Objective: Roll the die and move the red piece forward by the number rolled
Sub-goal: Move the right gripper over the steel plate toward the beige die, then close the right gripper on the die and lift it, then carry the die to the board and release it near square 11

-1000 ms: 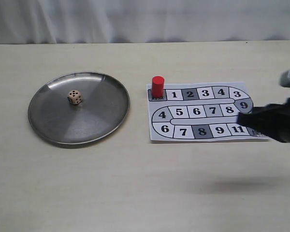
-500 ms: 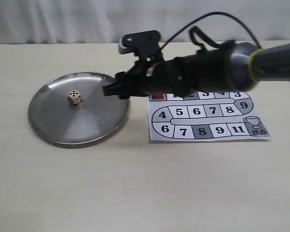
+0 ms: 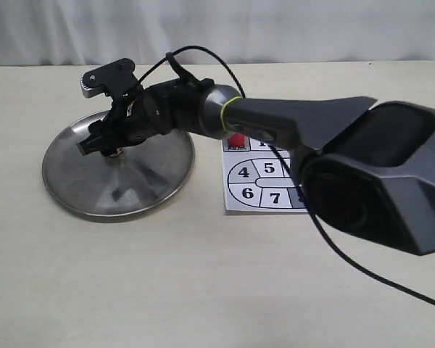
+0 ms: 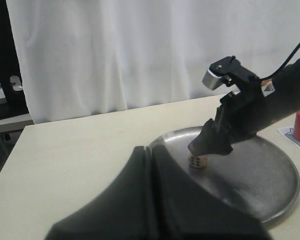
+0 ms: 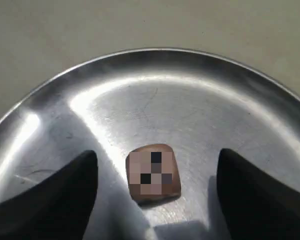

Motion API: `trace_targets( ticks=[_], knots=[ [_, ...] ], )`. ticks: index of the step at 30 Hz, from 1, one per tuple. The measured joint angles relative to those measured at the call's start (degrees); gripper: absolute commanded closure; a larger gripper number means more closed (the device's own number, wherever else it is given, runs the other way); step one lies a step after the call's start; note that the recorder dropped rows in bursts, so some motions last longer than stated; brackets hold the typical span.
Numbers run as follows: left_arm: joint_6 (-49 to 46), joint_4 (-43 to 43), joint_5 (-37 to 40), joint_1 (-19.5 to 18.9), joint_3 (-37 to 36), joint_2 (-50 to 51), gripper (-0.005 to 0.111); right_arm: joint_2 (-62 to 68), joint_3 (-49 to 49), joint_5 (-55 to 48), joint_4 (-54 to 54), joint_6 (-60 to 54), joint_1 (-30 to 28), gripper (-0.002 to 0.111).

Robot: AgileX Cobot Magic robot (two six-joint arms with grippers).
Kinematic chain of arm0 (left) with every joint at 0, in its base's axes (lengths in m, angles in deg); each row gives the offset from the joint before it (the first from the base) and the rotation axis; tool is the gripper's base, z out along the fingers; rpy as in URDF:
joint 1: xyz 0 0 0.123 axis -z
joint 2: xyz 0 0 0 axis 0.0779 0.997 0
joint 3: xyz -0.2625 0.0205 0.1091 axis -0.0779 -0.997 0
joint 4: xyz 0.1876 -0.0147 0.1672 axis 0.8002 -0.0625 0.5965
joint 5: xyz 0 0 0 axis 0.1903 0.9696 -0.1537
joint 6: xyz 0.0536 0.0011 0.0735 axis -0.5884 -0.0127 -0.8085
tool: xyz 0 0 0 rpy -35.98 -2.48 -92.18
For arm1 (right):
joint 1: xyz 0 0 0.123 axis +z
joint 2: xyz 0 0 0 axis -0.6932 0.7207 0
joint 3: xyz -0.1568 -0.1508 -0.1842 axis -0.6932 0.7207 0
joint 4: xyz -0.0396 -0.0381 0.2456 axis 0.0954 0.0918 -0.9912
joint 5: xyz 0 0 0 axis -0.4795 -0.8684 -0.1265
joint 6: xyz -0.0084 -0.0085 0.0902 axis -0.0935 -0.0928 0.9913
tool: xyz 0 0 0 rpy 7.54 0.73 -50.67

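Pale, wood-grained counter [image 3: 203, 290] fills the front of the scene, bare on the near side. Just beyond it, the bulky right arm [image 3: 362, 167] comes in from the right and crosses above the numbered board [image 3: 255, 190], hiding most of its squares. It reaches as far as the round steel plate [image 3: 72, 199] on the left.

The right end effector [image 3: 94, 143] hangs low over the plate's middle. In the exterior view it covers the die. The right wrist view shows the die [image 5: 153, 172] resting on the plate's floor, between the two spread fingers [image 5: 65, 195] and touching neither. Its top face is too blurred to read.

The left end effector [image 4: 149, 152] sits in front of the plate in its own view, tips pressed together and holding nothing.

Behind the arm, the red piece [image 3: 237, 142] shows as a sliver at the board's far left corner, upright and apparently not yet advanced. A white curtain [image 3: 275, 29] closes the back.

The step in hand looks like the pick-up that comes before the roll. The next move calls for a small descent, a centred squeeze on the cube's flat sides and a lift. A release above the plate should then let the die tumble without escaping the rim. Only then can the count be read.
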Motion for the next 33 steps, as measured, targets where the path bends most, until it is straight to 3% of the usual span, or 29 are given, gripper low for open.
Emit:
trace_targets(
  ticks=[4,12,19,26,33],
  knots=[
    [0.0,0.0,0.0,0.0,0.0,0.0,0.107,5.0,-6.1,-2.9,0.0,-0.6,0.0,0.049],
    [0.0,0.0,0.0,0.0,0.0,0.0,0.107,7.5,-8.8,-3.9,0.1,-3.8,0.2,0.104],
    [0.0,0.0,0.0,0.0,0.0,0.0,0.107,0.7,-12.5,-20.0,2.3,-2.7,-1.2,0.104],
    [0.0,0.0,0.0,0.0,0.0,0.0,0.107,-15.7,-13.3,-34.9,5.2,1.6,-9.4,0.104],
    [0.0,0.0,0.0,0.0,0.0,0.0,0.107,-24.2,3.3,-37.9,5.7,4.2,-18.2,0.104]
  ],
)
